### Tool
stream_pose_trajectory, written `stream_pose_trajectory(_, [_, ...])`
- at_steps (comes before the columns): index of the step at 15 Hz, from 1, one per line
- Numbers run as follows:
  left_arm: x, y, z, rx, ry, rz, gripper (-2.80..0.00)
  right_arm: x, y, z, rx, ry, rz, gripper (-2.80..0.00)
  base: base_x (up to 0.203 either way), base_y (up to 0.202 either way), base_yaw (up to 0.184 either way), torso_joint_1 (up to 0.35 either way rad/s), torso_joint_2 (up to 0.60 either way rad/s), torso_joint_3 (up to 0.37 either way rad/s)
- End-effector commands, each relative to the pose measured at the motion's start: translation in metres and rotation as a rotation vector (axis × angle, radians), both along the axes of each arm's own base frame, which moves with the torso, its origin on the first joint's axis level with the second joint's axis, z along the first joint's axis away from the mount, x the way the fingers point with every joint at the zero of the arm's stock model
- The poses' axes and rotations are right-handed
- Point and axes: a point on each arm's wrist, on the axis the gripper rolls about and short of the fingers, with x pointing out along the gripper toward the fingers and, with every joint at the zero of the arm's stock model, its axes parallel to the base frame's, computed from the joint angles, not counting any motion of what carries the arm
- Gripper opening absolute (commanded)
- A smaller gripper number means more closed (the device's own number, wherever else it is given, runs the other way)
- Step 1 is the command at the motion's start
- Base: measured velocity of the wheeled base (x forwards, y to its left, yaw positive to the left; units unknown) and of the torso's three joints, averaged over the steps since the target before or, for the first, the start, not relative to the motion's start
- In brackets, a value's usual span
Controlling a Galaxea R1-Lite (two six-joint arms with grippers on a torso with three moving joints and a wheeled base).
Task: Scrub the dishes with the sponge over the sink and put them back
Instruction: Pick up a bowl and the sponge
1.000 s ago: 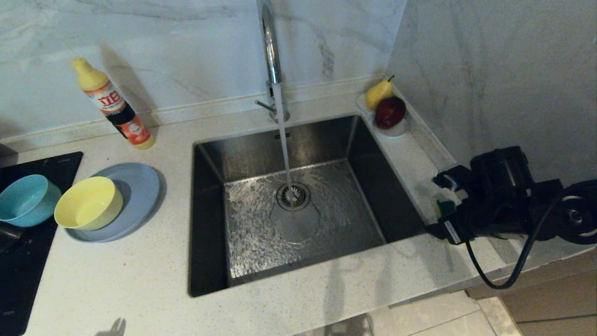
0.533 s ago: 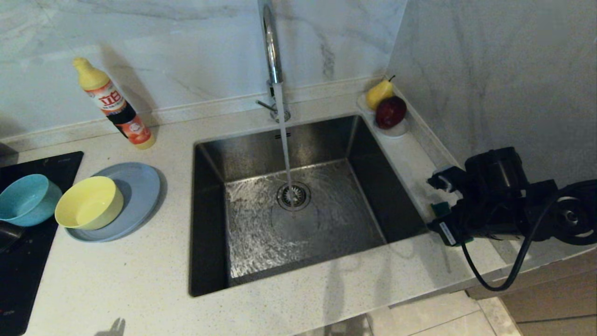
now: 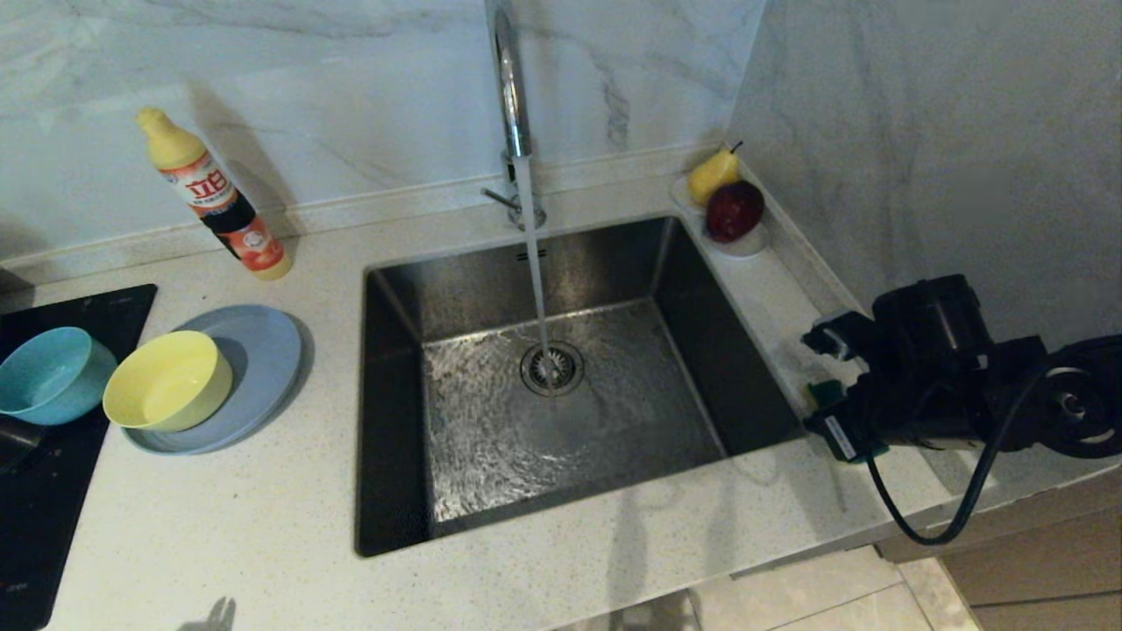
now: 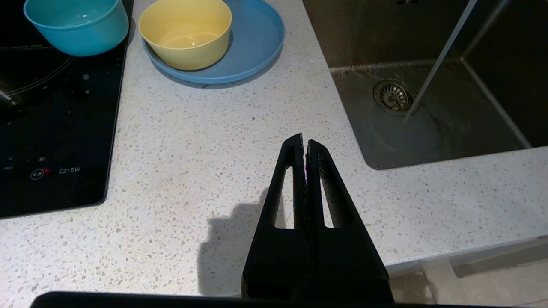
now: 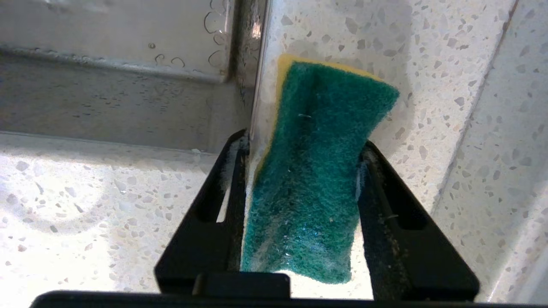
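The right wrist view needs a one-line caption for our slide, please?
Right gripper closed on the green-faced sponge on the counter beside the sink.

Right gripper clamps low at the right; left gripper pinched together.

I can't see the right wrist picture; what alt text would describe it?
The right gripper is closed on the sponge, green scouring face up, one black finger pressed against each long side. The sponge lies on the speckled white counter, right beside the wet steel wall of the sink.
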Motion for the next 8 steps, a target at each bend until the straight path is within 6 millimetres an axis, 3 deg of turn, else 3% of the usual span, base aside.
stream_pose_trajectory(1, [0.003,0.000,-0.011,0.000,0.040,0.001,-2.80,0.000,0.000,0.005,0.002,-0.021,-0.003,-2.80,0.000,0.000,0.000,0.000,0.00,0.000])
stream_pose_trajectory(8, [0.003,0.000,-0.011,0.000,0.040,0.001,-2.80,-0.021,-0.006,0.018,-0.008,0.017,-0.004,-2.80,0.000,0.000,0.000,0.000,0.00,0.000])
